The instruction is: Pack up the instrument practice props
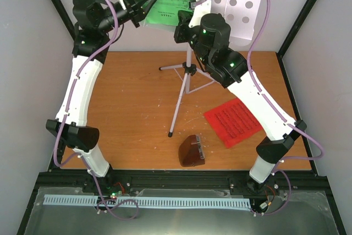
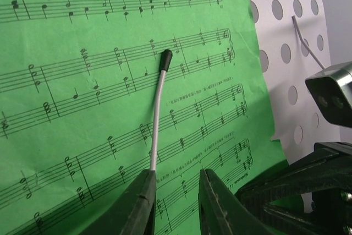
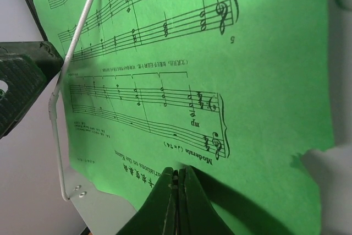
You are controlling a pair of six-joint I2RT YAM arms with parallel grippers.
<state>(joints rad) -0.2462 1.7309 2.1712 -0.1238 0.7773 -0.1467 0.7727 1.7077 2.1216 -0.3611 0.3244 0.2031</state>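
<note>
Left arm (image 1: 82, 92) is up at the stand head. Left fingers (image 2: 146, 191) are apart with nothing clamped, green sheet (image 2: 82, 108) right in front of them. A black-tipped wire clip (image 2: 158, 114) lies over the sheet and runs down to the tip of the leftmost finger in the wrist view; can't tell if they touch. Green sheet sits on the white perforated plate (image 2: 286, 26), with bare plate showing past its right edge. Right fingers (image 3: 169, 191) are pressed together at the sheet's edge by the "Moderato" line, which looks like a pinch on the paper. Stand (image 1: 186, 83) is upright on the desk (image 1: 132, 108), tripod legs spread mid-desk. Metronome (image 1: 191, 151) is on the desk near the front edge, just right of the stand's front foot and not touching it. Red sheet (image 1: 234, 120) lies flat on the desk further right, and the right arm (image 1: 258, 103) passes above its far corner.
</note>
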